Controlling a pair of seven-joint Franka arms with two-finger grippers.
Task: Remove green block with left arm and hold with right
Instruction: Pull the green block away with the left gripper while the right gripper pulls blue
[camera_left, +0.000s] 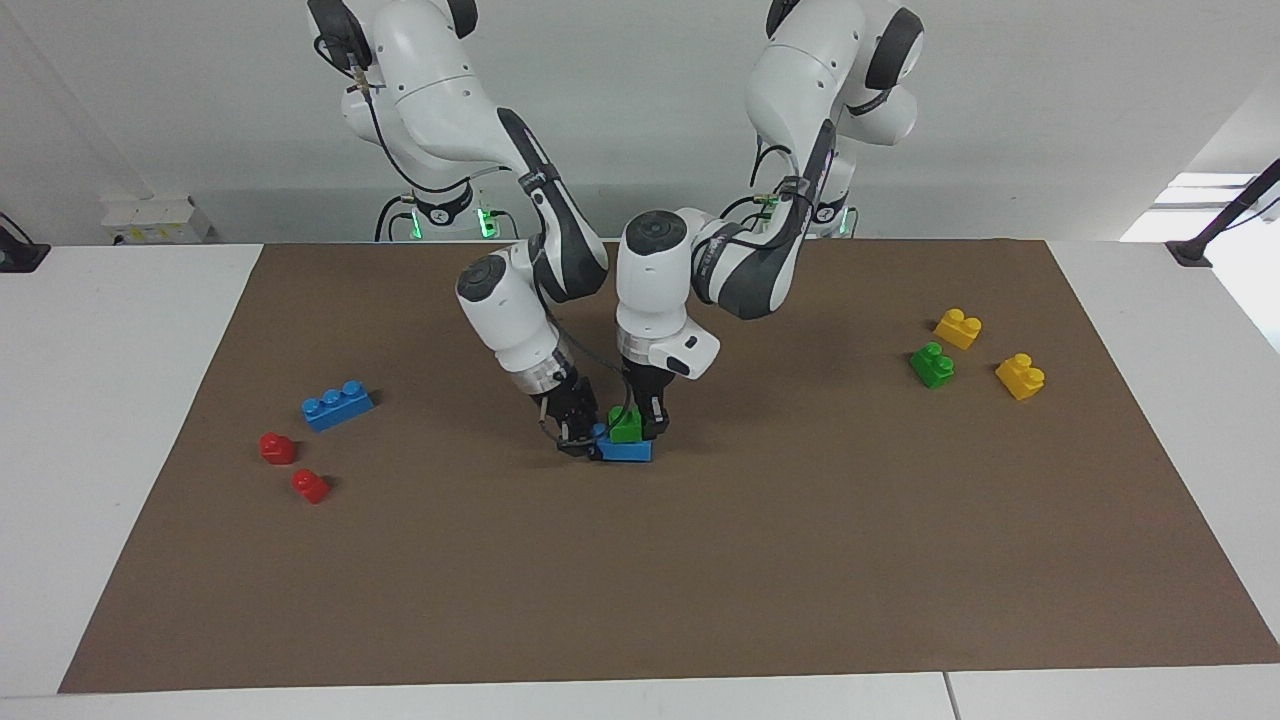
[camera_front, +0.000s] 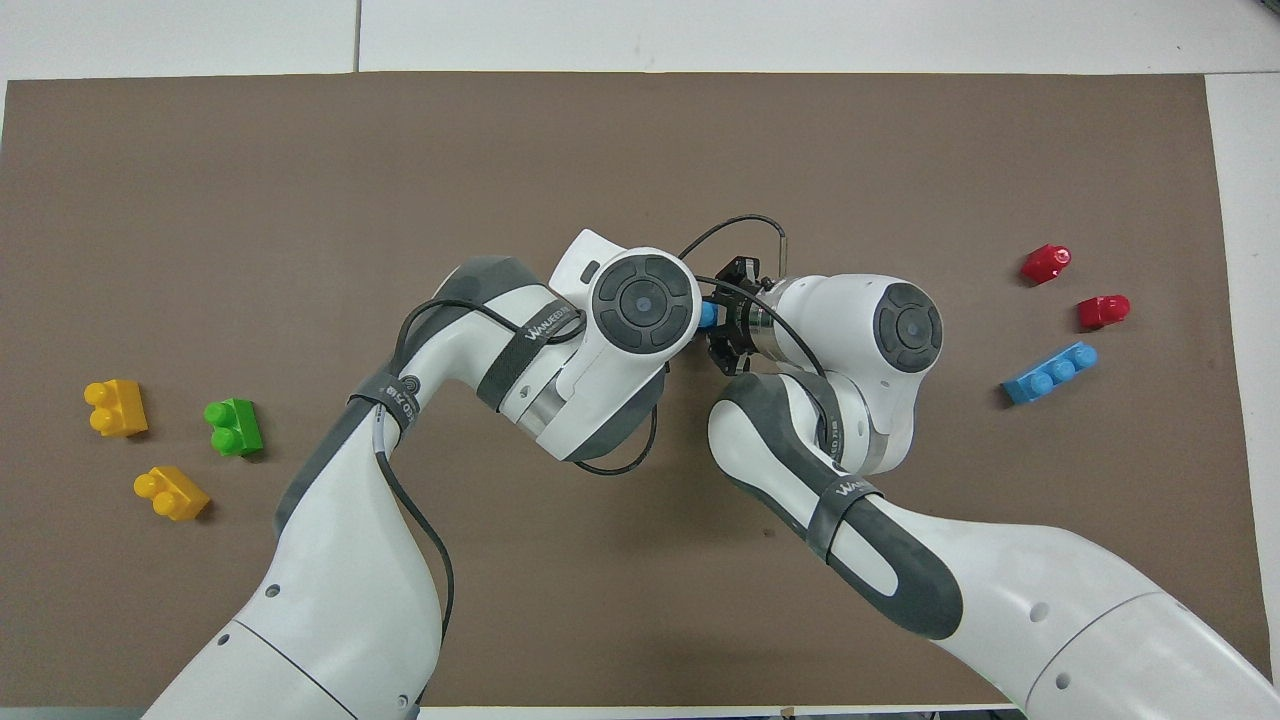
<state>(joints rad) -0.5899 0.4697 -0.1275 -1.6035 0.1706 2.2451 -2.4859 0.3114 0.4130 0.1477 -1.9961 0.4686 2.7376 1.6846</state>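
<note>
Brown mat, pincer-gripped green block

Glossy plastic green block — matt mat

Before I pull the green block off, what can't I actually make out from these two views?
- Overhead view: the green block is fully hidden under the left arm's wrist.
- Overhead view: of the blue brick only one end shows between the wrists.
- Facing view: whether the green block's studs have left the blue brick is too small to tell.
- Left gripper, right gripper: contact faces hidden.
</note>
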